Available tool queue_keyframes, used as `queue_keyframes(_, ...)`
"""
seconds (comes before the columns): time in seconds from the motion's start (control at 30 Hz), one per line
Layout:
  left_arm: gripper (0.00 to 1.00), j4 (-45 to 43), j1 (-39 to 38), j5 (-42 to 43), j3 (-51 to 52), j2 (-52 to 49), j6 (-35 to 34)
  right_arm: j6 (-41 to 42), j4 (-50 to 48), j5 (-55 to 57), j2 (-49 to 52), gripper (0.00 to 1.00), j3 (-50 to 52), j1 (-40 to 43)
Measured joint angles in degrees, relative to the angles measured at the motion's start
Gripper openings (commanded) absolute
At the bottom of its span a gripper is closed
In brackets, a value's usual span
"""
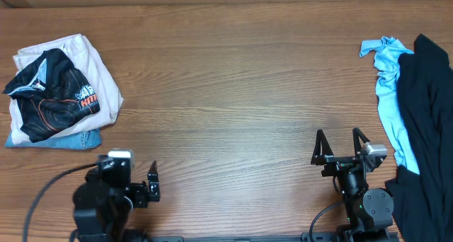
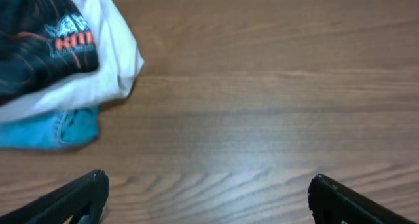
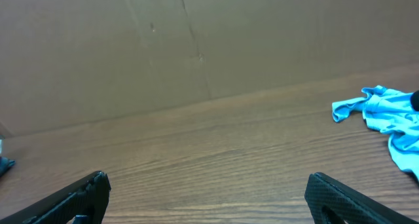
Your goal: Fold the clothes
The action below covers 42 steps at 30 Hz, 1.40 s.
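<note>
The black jersey (image 1: 53, 93) with orange and white print lies crumpled on top of a pile at the far left of the table. It also shows in the left wrist view (image 2: 39, 40) at the upper left. My left gripper (image 1: 131, 175) is open and empty near the front edge, to the right of and below the pile; its fingers (image 2: 208, 179) are spread wide over bare wood. My right gripper (image 1: 340, 139) is open and empty at the front right, its fingers (image 3: 208, 178) wide apart over bare wood.
Beige trousers (image 1: 99, 79) lie under the jersey, with a blue denim piece (image 1: 78, 139) beneath them. A light blue shirt (image 1: 389, 93) and a plain black garment (image 1: 425, 107) lie at the right edge. A brown wall (image 3: 196, 40) stands behind the table.
</note>
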<state>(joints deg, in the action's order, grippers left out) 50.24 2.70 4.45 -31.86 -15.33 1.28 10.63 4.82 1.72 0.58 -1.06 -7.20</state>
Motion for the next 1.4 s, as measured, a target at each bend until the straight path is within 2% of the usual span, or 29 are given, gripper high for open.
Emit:
queue_keyframes(0.23, 1.00, -24.1, 0.0, 2.4, 19.6, 12.2, 0.0, 0.0, 0.0, 0.0, 0.0, 1.00, 0.0, 0.0)
queue_keyframes(0.5, 1.00, -52.2, 0.0, 4.3, 29.6, 14.4, 0.3, 0.0, 0.0, 0.0, 0.0, 1.00, 0.0, 0.0)
queue_keyframes(0.7, 1.00, -46.7, 0.0, 4.3, 31.3, 14.5, 0.4, 0.0, 0.0, 0.0, 0.0, 1.00, 0.0, 0.0)
queue_keyframes(1.4, 1.00, -46.8, 0.0, 4.3, 31.3, 14.5, 0.4, 0.0, 0.0, 0.0, 0.0, 1.00, 0.0, 0.0)
